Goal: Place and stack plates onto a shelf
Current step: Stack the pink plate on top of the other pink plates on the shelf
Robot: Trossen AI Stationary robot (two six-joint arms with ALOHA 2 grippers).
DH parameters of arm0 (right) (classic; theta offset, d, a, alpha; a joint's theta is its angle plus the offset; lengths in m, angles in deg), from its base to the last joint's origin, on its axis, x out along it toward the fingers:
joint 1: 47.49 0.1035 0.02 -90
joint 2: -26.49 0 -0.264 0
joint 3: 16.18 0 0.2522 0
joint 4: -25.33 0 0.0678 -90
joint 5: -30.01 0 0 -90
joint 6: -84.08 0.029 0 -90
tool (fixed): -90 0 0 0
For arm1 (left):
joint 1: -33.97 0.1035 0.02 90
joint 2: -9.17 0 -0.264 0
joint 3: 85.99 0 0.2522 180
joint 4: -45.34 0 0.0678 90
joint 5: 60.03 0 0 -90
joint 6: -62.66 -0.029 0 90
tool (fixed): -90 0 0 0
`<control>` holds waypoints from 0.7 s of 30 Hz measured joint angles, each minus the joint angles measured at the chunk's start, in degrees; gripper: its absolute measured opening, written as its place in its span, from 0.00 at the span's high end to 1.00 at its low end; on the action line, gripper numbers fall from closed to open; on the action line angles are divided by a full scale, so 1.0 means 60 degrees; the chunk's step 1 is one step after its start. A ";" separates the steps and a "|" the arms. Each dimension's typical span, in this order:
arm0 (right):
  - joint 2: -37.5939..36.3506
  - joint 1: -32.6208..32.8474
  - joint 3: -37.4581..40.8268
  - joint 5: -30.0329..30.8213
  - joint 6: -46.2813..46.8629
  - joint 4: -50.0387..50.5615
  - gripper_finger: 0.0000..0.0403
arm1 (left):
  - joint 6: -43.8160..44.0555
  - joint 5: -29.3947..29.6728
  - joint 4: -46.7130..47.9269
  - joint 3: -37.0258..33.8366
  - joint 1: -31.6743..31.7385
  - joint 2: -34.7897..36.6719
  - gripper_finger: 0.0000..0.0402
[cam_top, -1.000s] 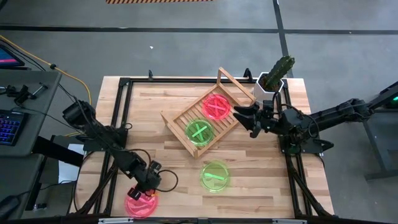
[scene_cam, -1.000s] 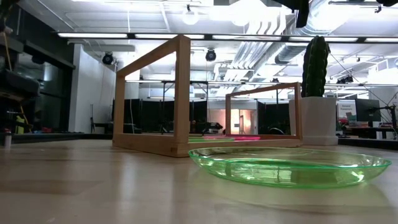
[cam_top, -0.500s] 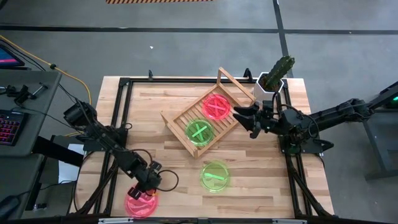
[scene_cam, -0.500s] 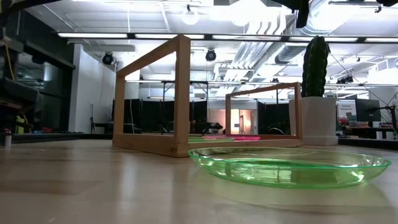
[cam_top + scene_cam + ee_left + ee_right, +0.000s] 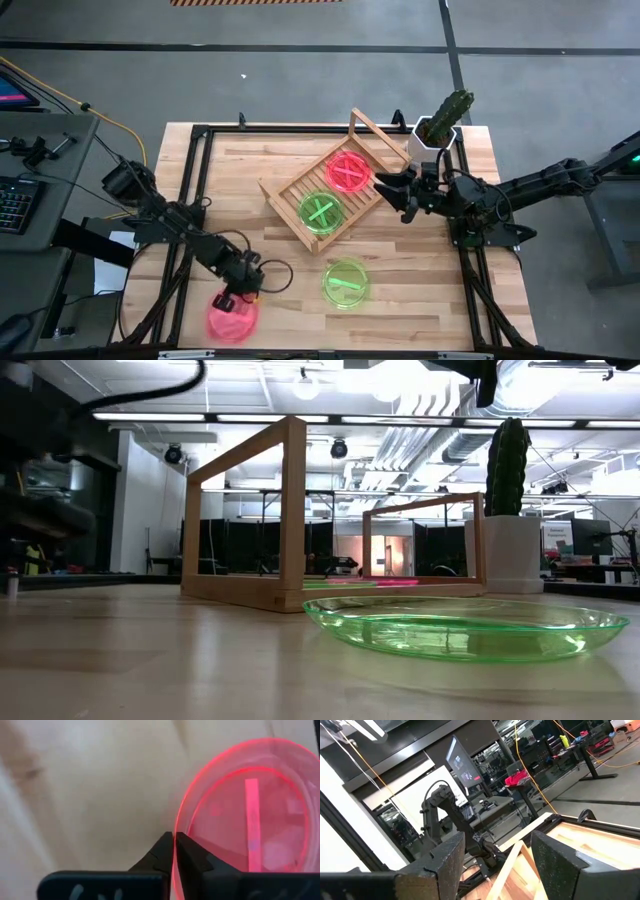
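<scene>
A: Status of the left gripper (image 5: 174, 851)?

B: It is clamped on the rim of the pink plate (image 5: 231, 320) at the near-left corner of the table (image 5: 250, 215). In the left wrist view the rim is seen pinched edge-on between both fingers.

A: Right gripper (image 5: 392, 188)?

B: Parked beside the shelf (image 5: 330, 190), fingers held apart, nothing carried.

A: Other plates?

B: A red plate (image 5: 348, 171) and a green plate (image 5: 321, 211) are seated in the shelf. Another green plate (image 5: 346, 283) is lying loose on the table, well apart from the pink one.

A: Handling notes?

B: Thin translucent plastic; it is judged light, slightly flexible and slick. The rim is the only practical hold. Slip or tilt under a one-sided pinch should be expected, so slow transport is advised.
</scene>
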 joint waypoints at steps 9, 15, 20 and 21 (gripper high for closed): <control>0.0004 0.0000 0.0000 -0.0145 -0.0006 0.0127 0.48 | -0.0926 -0.0055 0.1697 0.0000 0.1554 0.1758 1.00; 0.0004 0.0000 0.0000 -0.0236 -0.0051 0.0207 0.48 | -0.0801 -0.0041 0.2401 0.0015 0.2576 0.3286 1.00; 0.0004 0.0000 0.0000 -0.0276 -0.0007 0.0276 0.48 | -0.0728 0.0264 0.2729 0.0015 0.3190 0.3910 1.00; 0.0004 0.0000 0.0000 -0.0301 -0.0005 0.0269 0.48 | -0.0727 0.0268 0.2719 0.0015 0.3291 0.3958 1.00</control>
